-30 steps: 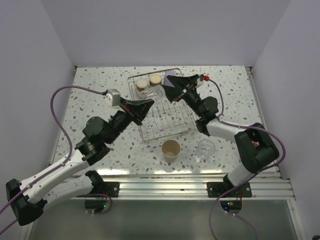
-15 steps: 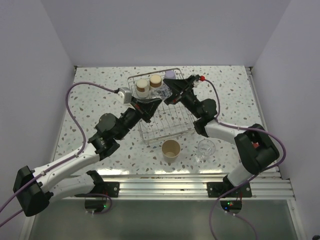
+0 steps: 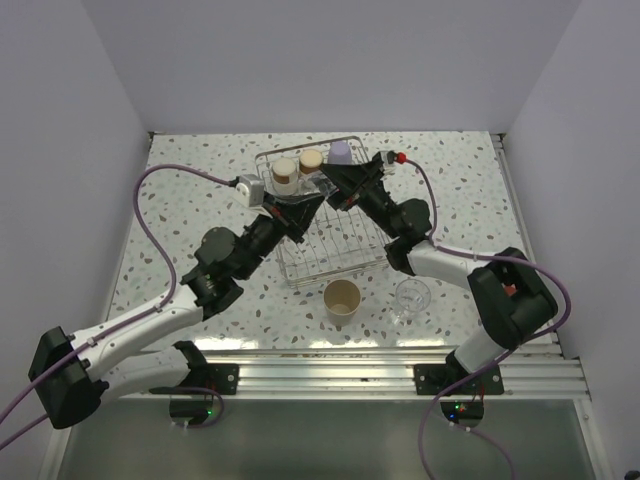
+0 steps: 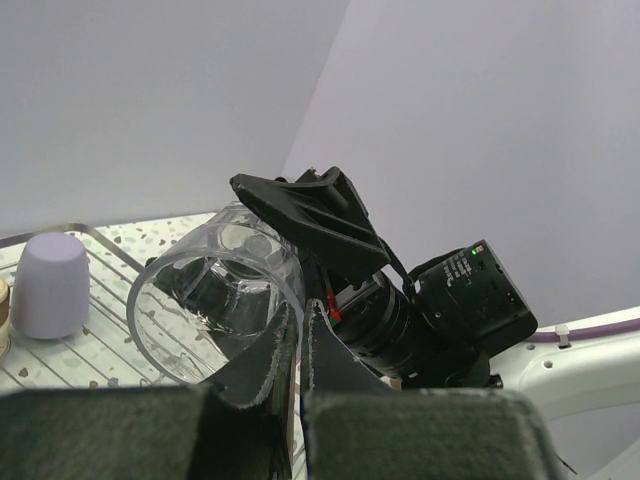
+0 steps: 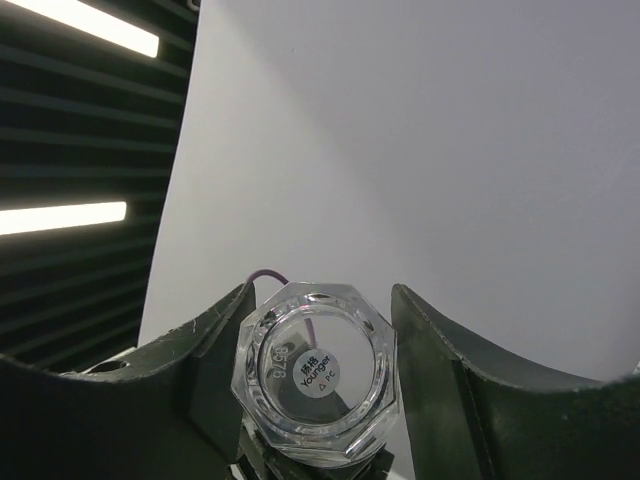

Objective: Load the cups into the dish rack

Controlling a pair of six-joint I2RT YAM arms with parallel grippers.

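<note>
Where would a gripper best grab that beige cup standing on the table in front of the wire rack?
By the rim, coming straight down. The beige cup stands upright, open mouth facing up, so one finger could probably slip inside and the other press the outer wall. The clear glass cup beside it stands apart.

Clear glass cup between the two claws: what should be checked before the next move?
1. Left gripper pinching the clear glass cup by its rim: ok.
2. Right gripper straddling its base: ok.
3. Right gripper firmly closed on it: cannot tell.
4. Cup above the dish rack: ok.
5. Room in the rack's near half: ok.
6. All cups loaded: not ok; beige cup and second glass stand on the table.
</note>
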